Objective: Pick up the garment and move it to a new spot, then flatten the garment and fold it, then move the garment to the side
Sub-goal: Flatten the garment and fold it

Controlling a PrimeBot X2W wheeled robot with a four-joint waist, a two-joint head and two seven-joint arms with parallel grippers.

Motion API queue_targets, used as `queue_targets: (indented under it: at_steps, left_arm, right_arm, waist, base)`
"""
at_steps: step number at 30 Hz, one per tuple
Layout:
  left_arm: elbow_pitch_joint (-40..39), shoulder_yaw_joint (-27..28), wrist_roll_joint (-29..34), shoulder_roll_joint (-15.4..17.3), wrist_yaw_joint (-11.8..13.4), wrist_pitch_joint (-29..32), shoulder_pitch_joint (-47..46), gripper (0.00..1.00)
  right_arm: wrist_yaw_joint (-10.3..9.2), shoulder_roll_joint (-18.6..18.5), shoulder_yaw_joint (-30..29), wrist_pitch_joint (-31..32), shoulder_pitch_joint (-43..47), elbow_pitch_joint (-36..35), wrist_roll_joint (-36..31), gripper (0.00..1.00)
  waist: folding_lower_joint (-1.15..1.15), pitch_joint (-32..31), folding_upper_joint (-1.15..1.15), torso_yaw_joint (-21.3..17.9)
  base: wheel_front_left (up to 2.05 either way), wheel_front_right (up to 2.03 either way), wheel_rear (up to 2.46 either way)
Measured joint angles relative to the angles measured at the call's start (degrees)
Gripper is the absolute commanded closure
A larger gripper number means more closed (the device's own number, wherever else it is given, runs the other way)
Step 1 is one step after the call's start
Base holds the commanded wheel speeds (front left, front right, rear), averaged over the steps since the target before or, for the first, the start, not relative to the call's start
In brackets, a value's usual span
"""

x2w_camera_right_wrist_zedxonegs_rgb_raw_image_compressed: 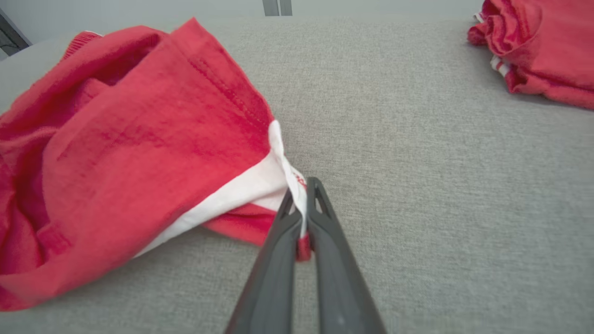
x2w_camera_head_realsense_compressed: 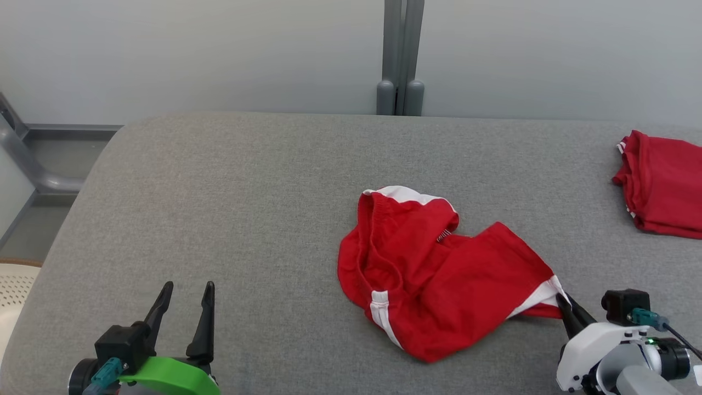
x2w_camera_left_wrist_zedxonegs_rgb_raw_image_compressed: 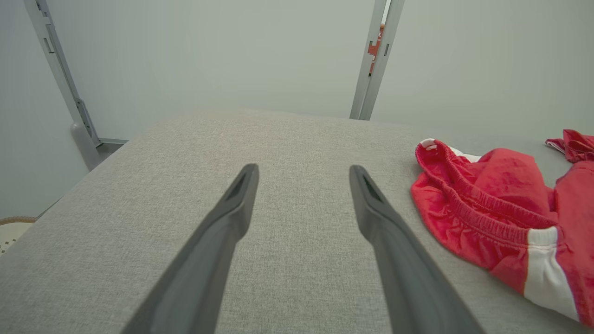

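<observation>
The garment point(x2w_camera_head_realsense_compressed: 439, 280) is a pair of red shorts with white trim, lying crumpled at the middle of the grey table point(x2w_camera_head_realsense_compressed: 247, 192). My right gripper point(x2w_camera_head_realsense_compressed: 564, 303) is at its lower right corner, shut on the white-trimmed hem. In the right wrist view the hem edge point(x2w_camera_right_wrist_zedxonegs_rgb_raw_image_compressed: 299, 204) is pinched between the two dark fingers of my right gripper point(x2w_camera_right_wrist_zedxonegs_rgb_raw_image_compressed: 302, 190), and the garment point(x2w_camera_right_wrist_zedxonegs_rgb_raw_image_compressed: 130, 148) spreads to the left. My left gripper point(x2w_camera_head_realsense_compressed: 186, 288) stands open at the lower left, well away from the cloth. In the left wrist view the left gripper point(x2w_camera_left_wrist_zedxonegs_rgb_raw_image_compressed: 301, 174) is over bare table, with the garment point(x2w_camera_left_wrist_zedxonegs_rgb_raw_image_compressed: 487, 213) to its right.
A second red garment point(x2w_camera_head_realsense_compressed: 661, 184) lies folded at the table's far right edge, also in the right wrist view point(x2w_camera_right_wrist_zedxonegs_rgb_raw_image_compressed: 538, 46). A grey post point(x2w_camera_head_realsense_compressed: 400, 55) stands behind the table. The table's left side drops off to a metal frame point(x2w_camera_head_realsense_compressed: 27, 159).
</observation>
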Motion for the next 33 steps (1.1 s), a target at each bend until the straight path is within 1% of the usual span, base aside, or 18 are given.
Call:
queue_targets:
  at_steps: [1, 3, 8, 10, 13, 21, 26, 33]
  left_arm:
    - [0.0, 0.0, 0.0, 0.0, 0.0, 0.0, 0.1, 0.00]
    - [0.1, 0.1, 0.0, 0.0, 0.0, 0.0, 0.3, 0.00]
    - [0.1, 0.5, 0.0, 0.1, 0.0, 0.0, 0.8, 0.00]
    - [0.0, 0.6, 0.2, 0.1, 0.0, 0.0, 0.8, 0.00]
    - [-0.1, 0.9, 0.5, 0.2, 0.0, 0.0, 1.0, 0.00]
    - [-0.5, 1.8, 1.4, 0.2, 0.0, 0.0, 2.0, 0.00]
    - [-0.6, 2.7, 1.8, 0.2, 0.0, 0.0, 2.3, 0.00]
    - [-0.8, 4.0, 2.3, 0.2, 0.0, 0.0, 2.9, 0.00]
  right_arm:
    - [0.01, 0.0, -0.3, 0.0, 0.4, 0.2, 0.0, 0.99]
    - [0.01, 0.1, -1.5, 0.0, 1.0, -0.5, -0.2, 0.00]
    - [0.01, 0.7, -4.5, 0.0, 1.4, -5.0, -1.8, 0.00]
    - [0.01, 1.1, -6.8, 0.0, 2.3, -8.0, -3.2, 0.00]
    - [0.00, 2.3, -9.8, 0.0, 4.4, -13.2, -5.5, 0.00]
    - [0.00, 6.4, -15.0, 0.0, 11.8, -26.8, -10.5, 0.00]
    - [0.00, 8.3, -15.9, 0.0, 16.1, -33.2, -12.2, 0.00]
    - [0.00, 9.3, -16.8, 0.0, 19.9, -38.7, -13.0, 0.00]
  waist:
    - [0.00, -0.1, 0.00, -0.2]
    - [0.00, -0.2, 0.00, -0.6]
    - [0.00, -0.6, 0.00, -1.7]
    - [0.00, -0.8, 0.00, -2.1]
    - [0.00, -1.2, 0.00, -2.7]
    - [0.00, -2.1, 0.00, -4.6]
    - [0.00, -2.6, 0.00, -5.7]
    - [0.00, -3.2, 0.00, -6.8]
  base:
    - [0.00, 0.00, 0.00]
    - [0.00, 0.00, 0.00]
    - [0.00, 0.00, 0.00]
    - [0.00, 0.00, 0.00]
    - [0.00, 0.00, 0.00]
    - [0.00, 0.00, 0.00]
    - [0.00, 0.00, 0.00]
    - [0.00, 0.00, 0.00]
